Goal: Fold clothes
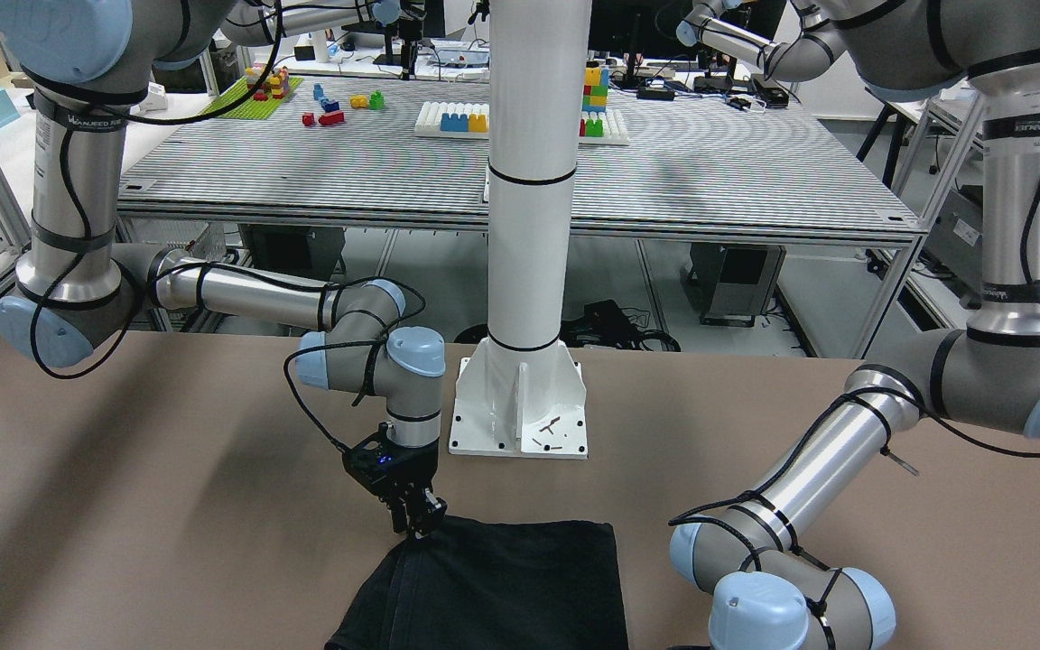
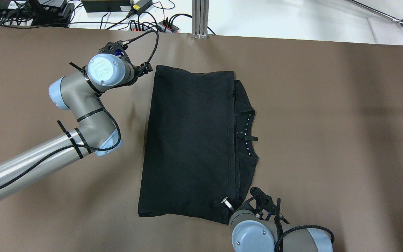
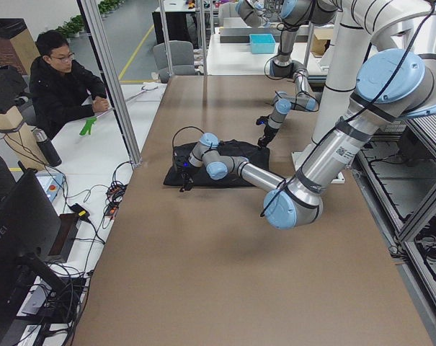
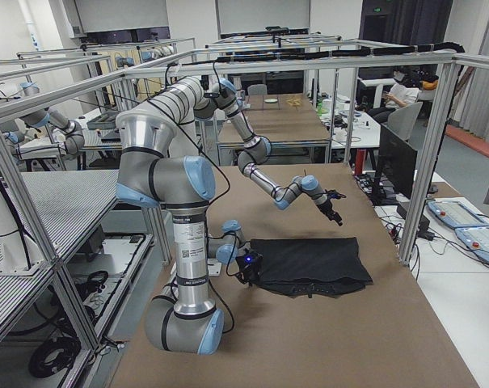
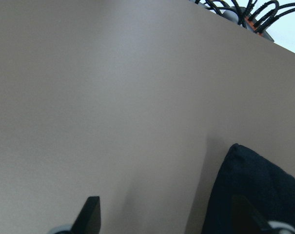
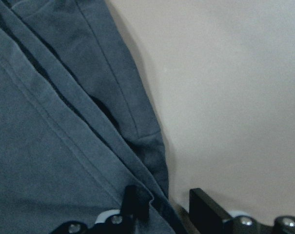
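Black shirt (image 2: 187,140), folded, lies flat mid-way across the brown table (image 2: 327,140). At its near corner the right gripper (image 6: 163,207) straddles the hem, jaws parted. At the far corner the left gripper (image 5: 167,217) hangs just beside the cloth, jaws spread wide.

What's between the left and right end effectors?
The shirt fills it: left end effector at one corner, right end effector at the diagonal one. Clearest overhead.
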Robot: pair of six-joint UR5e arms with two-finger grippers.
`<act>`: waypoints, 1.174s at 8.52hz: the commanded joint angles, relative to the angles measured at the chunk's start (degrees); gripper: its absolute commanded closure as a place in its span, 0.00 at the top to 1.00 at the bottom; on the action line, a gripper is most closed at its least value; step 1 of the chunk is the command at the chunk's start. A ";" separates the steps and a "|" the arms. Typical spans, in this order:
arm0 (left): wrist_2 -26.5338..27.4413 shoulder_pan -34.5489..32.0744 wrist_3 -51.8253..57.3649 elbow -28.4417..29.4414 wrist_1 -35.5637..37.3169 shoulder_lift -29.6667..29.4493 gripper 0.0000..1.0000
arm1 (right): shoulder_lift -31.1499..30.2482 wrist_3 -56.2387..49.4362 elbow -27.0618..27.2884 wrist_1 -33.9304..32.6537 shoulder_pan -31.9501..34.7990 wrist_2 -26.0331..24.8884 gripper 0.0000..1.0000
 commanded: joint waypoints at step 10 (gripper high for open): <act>-0.70 0.07 -2.35 -6.55 1.22 2.03 0.93 | 0.20 -0.37 5.07 -1.40 0.56 0.64 0.00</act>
